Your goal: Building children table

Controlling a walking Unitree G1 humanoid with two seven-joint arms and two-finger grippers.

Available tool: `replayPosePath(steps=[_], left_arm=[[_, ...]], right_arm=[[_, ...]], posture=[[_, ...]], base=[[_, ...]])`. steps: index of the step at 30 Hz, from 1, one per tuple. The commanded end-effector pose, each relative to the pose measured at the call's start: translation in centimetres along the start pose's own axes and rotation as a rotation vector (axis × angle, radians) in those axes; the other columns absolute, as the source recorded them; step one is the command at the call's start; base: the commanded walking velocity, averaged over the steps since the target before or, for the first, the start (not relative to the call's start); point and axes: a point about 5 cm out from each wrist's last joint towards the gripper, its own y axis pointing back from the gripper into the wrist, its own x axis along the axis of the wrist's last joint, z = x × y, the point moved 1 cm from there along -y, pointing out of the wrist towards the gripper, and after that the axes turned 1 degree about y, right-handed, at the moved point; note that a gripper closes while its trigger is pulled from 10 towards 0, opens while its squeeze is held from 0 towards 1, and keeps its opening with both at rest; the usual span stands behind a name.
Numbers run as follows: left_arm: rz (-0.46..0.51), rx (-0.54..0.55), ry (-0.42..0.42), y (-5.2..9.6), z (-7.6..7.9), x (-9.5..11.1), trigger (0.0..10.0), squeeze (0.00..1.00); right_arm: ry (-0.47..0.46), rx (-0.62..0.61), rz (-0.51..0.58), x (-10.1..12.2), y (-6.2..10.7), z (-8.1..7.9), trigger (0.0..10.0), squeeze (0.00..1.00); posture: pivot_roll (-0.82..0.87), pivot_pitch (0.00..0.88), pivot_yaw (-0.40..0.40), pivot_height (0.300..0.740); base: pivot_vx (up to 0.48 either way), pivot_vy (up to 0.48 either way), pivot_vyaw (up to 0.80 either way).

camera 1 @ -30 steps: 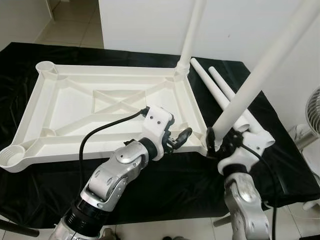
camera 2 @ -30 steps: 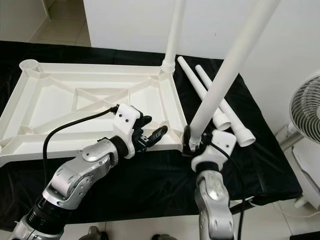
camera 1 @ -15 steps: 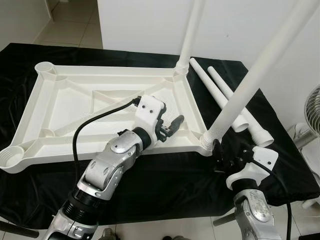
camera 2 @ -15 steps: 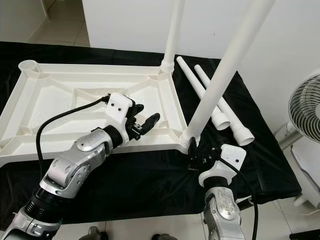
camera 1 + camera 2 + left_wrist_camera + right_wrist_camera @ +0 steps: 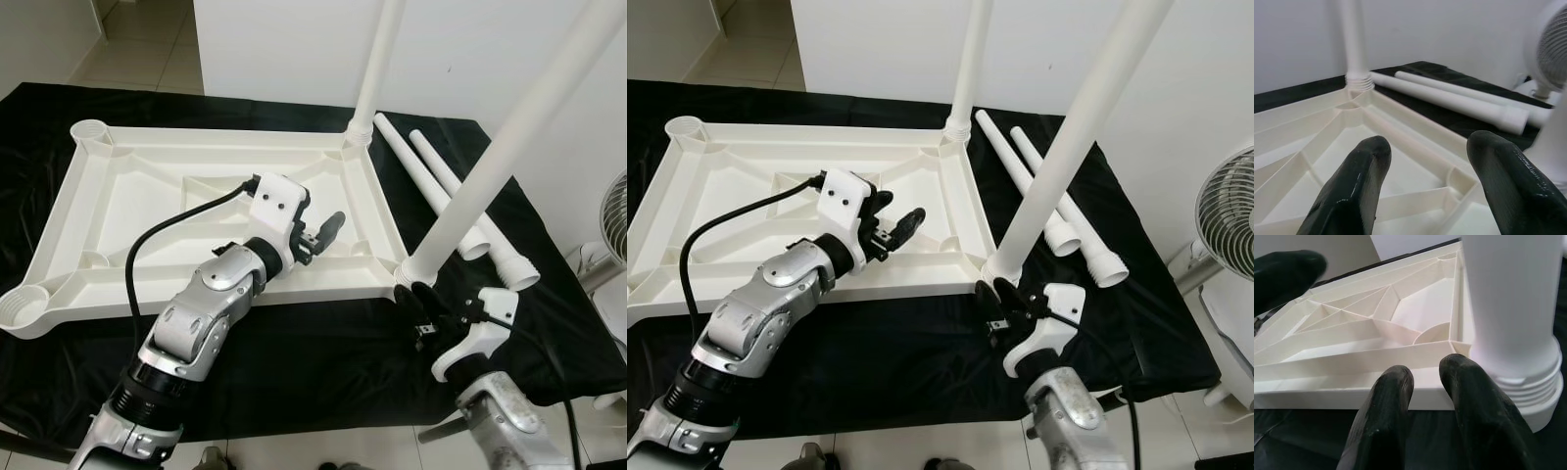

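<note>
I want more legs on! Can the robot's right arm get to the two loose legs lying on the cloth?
Probably yes: the right gripper holds nothing, and the loose legs lie unobstructed on its side, beyond the standing leg.

White tabletop (image 5: 147,211), 4 white legs (image 5: 509,157); black cloth (image 5: 323,352); black fingers (image 5: 1352,191).

Even, bright indoor light; nothing is throwing a hard shadow. White tabletop (image 5: 196,211) and near leg (image 5: 1513,308) are washing out pale against the black cloth (image 5: 323,362). Head views are reading sharp. Wrist views are showing glossy highlights on black fingers (image 5: 1352,191), with the fan (image 5: 1547,54) blurring softly.
</note>
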Motion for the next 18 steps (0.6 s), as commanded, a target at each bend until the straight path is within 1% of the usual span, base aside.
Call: replayPosePath(steps=[1, 2, 3, 4, 5, 6, 8, 9, 10, 13, 14, 15, 16, 18], left_arm=[[-0.016, -0.191, 0.006, 0.2, 1.9, -0.3, 10.0, 0.0], [-0.016, -0.191, 0.006, 0.2, 1.9, -0.3, 10.0, 0.0], [-0.035, -0.229, 0.008, 0.5, 2.6, -0.7, 10.0, 0.0], [-0.035, -0.229, 0.008, 0.5, 2.6, -0.7, 10.0, 0.0], [-0.052, -0.276, -0.003, 0.9, 3.4, -1.2, 10.0, 0.0], [-0.052, -0.276, -0.003, 0.9, 3.4, -1.2, 10.0, 0.0], [-0.11, -0.364, -0.011, 1.7, 4.6, -2.3, 10.0, 0.0], [-0.11, -0.364, -0.011, 1.7, 4.6, -2.3, 10.0, 0.0], [-0.132, -0.393, -0.018, 2.0, 4.9, -2.7, 10.0, 0.0], [-0.158, -0.404, -0.022, 2.2, 5.0, -3.1, 10.0, 0.0], [-0.225, -0.409, -0.092, 2.4, 5.0, -4.4, 10.0, 0.0], [-0.225, -0.409, -0.092, 2.4, 5.0, -4.4, 10.0, 0.0], [-0.269, -0.393, -0.103, 2.4, 4.8, -5.0, 10.0, 0.0], [-0.32, -0.363, -0.12, 2.4, 4.5, -5.8, 10.0, 0.0]], right_arm=[[-0.032, 0.029, -0.017, -0.1, 0.3, 0.6, 10.0, 0.0], [-0.032, 0.029, -0.017, -0.1, 0.3, 0.6, 10.0, 0.0], [-0.042, 0.088, -0.023, 0.3, 0.3, 1.3, 10.0, 0.0], [-0.042, 0.088, -0.023, 0.3, 0.3, 1.3, 10.0, 0.0], [-0.034, 0.155, -0.04, 0.8, 0.4, 2.0, 10.0, 0.0], [-0.034, 0.155, -0.04, 0.8, 0.4, 2.0, 10.0, 0.0], [-0.015, 0.261, -0.089, 1.4, 0.5, 3.1, 10.0, 0.0], [-0.015, 0.261, -0.089, 1.4, 0.5, 3.1, 10.0, 0.0], [-0.003, 0.289, -0.108, 1.6, 0.5, 3.4, 10.0, 0.0], [0.001, 0.32, -0.121, 1.9, 0.5, 3.7, 10.0, 0.0], [-0.006, 0.395, -0.155, 2.3, 0.6, 4.1, 10.0, 0.0], [-0.006, 0.395, -0.155, 2.3, 0.6, 4.1, 10.0, 0.0], [-0.013, 0.425, -0.171, 2.5, 0.7, 4.4, 10.0, 0.0], [-0.03, 0.459, -0.179, 2.8, 0.8, 4.7, 10.0, 0.0]], posture=[[0.0, 0.134, -0.077, 0.74], [0.0, 0.134, -0.077, 0.74], [0.01, 0.135, -0.077, 0.74], [0.01, 0.135, -0.077, 0.74], [0.01, 0.135, -0.075, 0.74], [0.01, 0.135, -0.075, 0.74], [0.01, 0.137, -0.076, 0.74], [0.01, 0.137, -0.076, 0.74], [0.01, 0.137, -0.076, 0.74], [0.02, 0.138, -0.076, 0.74], [0.02, 0.138, -0.076, 0.74], [0.02, 0.138, -0.076, 0.74], [0.01, 0.134, -0.075, 0.74], [0.01, 0.134, -0.075, 0.74]], base=[[0.0, 0.0, 0.0], [0.0, 0.0, 0.0], [0.0, 0.0, 0.0], [0.0, 0.0, 0.0], [0.0, 0.0, 0.0], [0.0, 0.0, 0.0], [0.0, 0.0, 0.0], [0.0, 0.0, 0.0], [0.0, 0.0, 0.0], [0.0, 0.0, 0.0], [0.0, 0.0, 0.0], [0.0, 0.0, 0.0], [0.0, 0.0, 0.0], [0.0, 0.0, 0.0]])
